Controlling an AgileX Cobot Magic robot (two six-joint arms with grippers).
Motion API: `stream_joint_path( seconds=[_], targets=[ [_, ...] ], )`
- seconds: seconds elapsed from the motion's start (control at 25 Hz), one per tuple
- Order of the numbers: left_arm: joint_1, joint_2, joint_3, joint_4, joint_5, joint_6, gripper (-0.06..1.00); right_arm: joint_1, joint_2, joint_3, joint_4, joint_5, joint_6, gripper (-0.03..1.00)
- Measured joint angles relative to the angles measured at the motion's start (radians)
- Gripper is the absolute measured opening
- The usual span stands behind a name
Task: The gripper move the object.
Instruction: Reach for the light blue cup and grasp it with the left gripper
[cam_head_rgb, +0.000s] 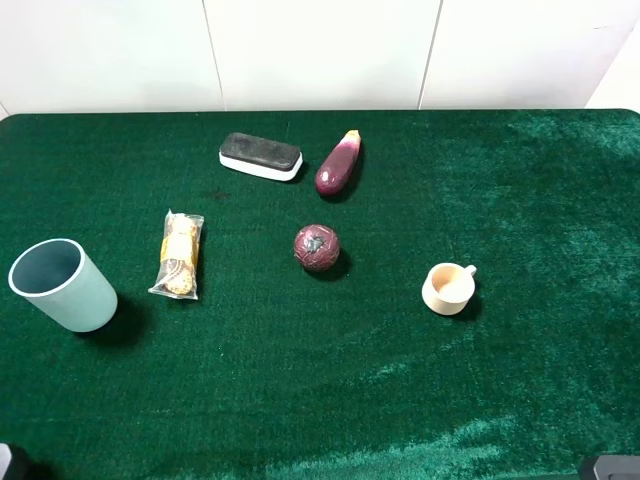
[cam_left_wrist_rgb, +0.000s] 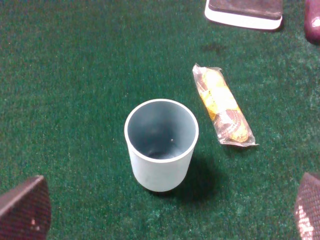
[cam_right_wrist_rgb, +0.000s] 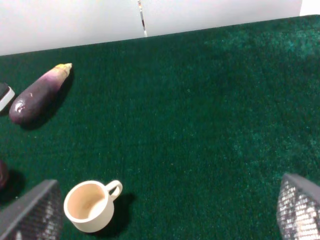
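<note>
The object, a tall pale blue-green tumbler (cam_head_rgb: 62, 285), stands upright at the left edge of the green cloth, empty, with a darker inside. In the left wrist view the tumbler (cam_left_wrist_rgb: 160, 145) sits ahead of my left gripper (cam_left_wrist_rgb: 170, 212). Its two fingers (cam_left_wrist_rgb: 25, 210) are spread wide at the frame's corners and touch nothing. My right gripper (cam_right_wrist_rgb: 165, 205) is open too, its ridged fingers (cam_right_wrist_rgb: 300, 205) wide apart above bare cloth. In the exterior view only slivers of the arms show at the bottom corners.
A wrapped snack packet (cam_head_rgb: 178, 256) lies just right of the tumbler. Farther back are a black-and-white eraser (cam_head_rgb: 260, 156) and an eggplant (cam_head_rgb: 338, 164). A dark red ball (cam_head_rgb: 316, 248) sits mid-table, and a small beige handled cup (cam_head_rgb: 448, 288) stands to its right.
</note>
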Motion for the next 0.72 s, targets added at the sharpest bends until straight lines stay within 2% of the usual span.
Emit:
stream_joint_path(
  seconds=[0.72],
  targets=[
    [0.000,0.000,0.000,0.003,0.000,0.000,0.99,0.000,0.000,0.000,0.000,0.000,0.000,0.65]
  ],
)
